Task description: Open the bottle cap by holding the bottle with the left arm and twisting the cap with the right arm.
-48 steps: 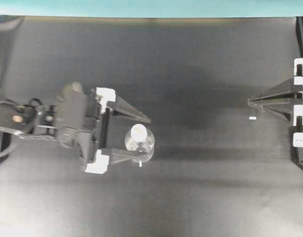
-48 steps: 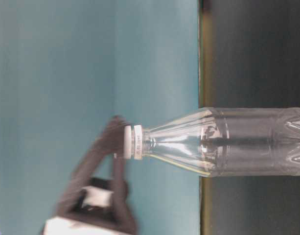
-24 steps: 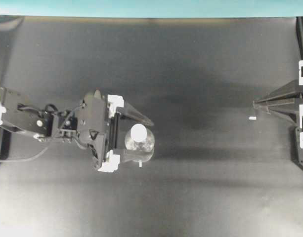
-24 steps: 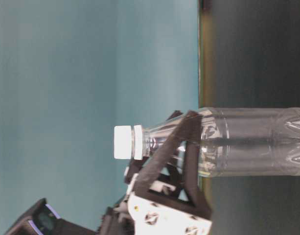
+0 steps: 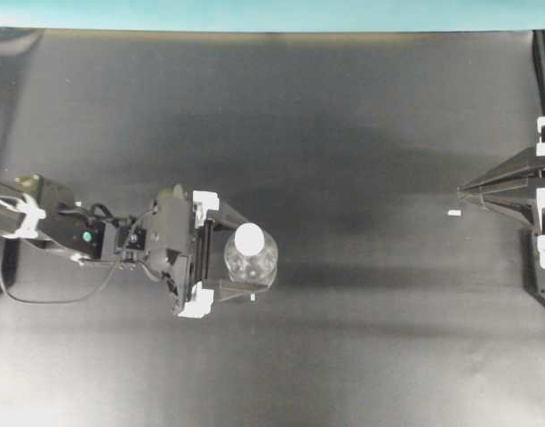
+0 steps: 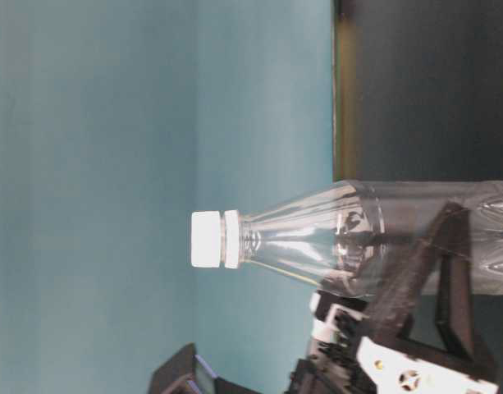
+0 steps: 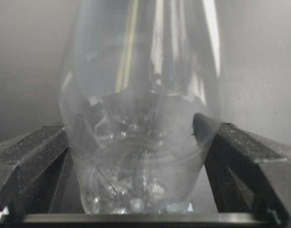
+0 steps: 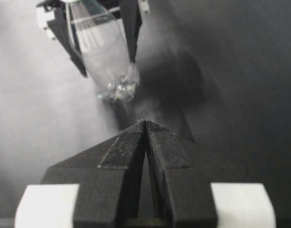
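Dark matte table (image 5: 361, 107); teal wall (image 5: 272, 13) behind; small white scrap (image 5: 454, 213) on table.

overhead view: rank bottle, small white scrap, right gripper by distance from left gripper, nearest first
1. bottle: between the open fingers of the left gripper.
2. small white scrap: far right on the table.
3. right gripper: shut, just past the scrap, at the right edge.

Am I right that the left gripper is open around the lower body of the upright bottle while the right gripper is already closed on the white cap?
Not quite. The left gripper does stand open around the bottle, but the right gripper is shut on nothing, far off at the table's right edge. The overhead view shows the cap untouched.
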Robot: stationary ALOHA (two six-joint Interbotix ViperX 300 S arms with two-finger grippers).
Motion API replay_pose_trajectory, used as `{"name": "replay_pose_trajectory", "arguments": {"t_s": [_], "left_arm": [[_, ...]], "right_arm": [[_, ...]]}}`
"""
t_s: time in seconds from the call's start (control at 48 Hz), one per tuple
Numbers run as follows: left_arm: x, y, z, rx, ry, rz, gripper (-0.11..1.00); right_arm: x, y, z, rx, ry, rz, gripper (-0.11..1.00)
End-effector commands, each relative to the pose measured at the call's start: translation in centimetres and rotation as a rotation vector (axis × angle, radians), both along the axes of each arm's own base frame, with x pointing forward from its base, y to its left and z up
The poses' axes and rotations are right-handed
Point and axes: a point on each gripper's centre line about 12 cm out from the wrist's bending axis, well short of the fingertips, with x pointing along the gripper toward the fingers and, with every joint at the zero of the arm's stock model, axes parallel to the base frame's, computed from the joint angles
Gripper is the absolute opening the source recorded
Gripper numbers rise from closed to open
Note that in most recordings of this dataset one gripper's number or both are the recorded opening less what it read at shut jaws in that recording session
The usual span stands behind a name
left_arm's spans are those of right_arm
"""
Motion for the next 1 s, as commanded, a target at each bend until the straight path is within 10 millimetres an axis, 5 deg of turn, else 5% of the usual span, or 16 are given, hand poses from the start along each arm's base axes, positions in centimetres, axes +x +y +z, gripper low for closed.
{"name": "replay_pose_trajectory", "arguments": {"t_s": [0.0,0.312,0.562,0.687,0.875,0.979], "left_arm": [[0.1,0.0,-0.1,-0.004,-0.015,-0.002,0.96],[0.2,0.1,-0.8,-0.007,-0.001,0.002,0.94],[0.0,0.1,-1.0,0.011,0.007,-0.002,0.8],[0.0,0.1,-1.0,0.014,0.007,-0.003,0.8],[-0.1,0.3,-1.1,0.014,0.01,0.0,0.8],[-0.1,0.4,-1.2,0.014,0.012,0.002,0.8]], "right_arm": [[0.3,-0.1,0.9,0.007,-0.019,-0.005,0.02],[0.1,0.2,0.2,0.045,0.151,0.004,0.02],[0.7,0.4,0.4,0.154,0.391,-0.034,0.12],[2.1,0.4,1.2,0.189,0.444,-0.05,0.29],[5.6,0.4,3.7,0.209,0.46,-0.056,0.75],[8.1,0.2,5.6,0.208,0.47,-0.053,0.85]]}}
